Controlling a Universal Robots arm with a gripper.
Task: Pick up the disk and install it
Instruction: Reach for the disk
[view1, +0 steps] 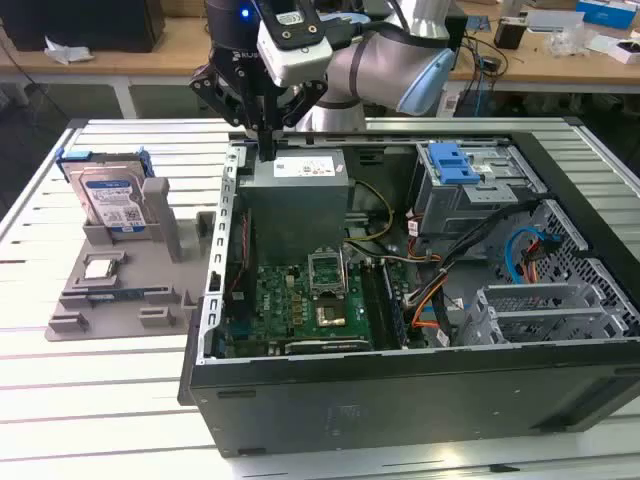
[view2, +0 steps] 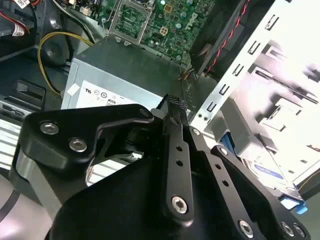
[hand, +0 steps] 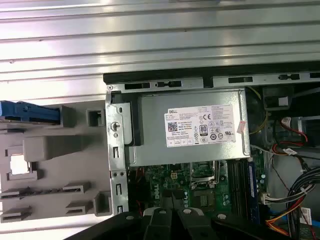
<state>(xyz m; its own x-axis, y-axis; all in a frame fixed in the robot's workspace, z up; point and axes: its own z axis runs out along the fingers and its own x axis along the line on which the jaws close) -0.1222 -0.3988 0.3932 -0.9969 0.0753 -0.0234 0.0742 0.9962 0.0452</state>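
On the slatted table the disk stands propped, long axis upright; the tool hangs clenched, empty.

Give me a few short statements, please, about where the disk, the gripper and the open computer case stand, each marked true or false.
1. The disk stands in the gray holder outside the computer case. True.
2. The gripper is holding the disk. False: it hangs empty above the power supply, apart from the disk.
3. The small silver chip lies on the motherboard. False: it lies in the gray holder, near the disk.
4. The case is open, with the motherboard exposed. True.
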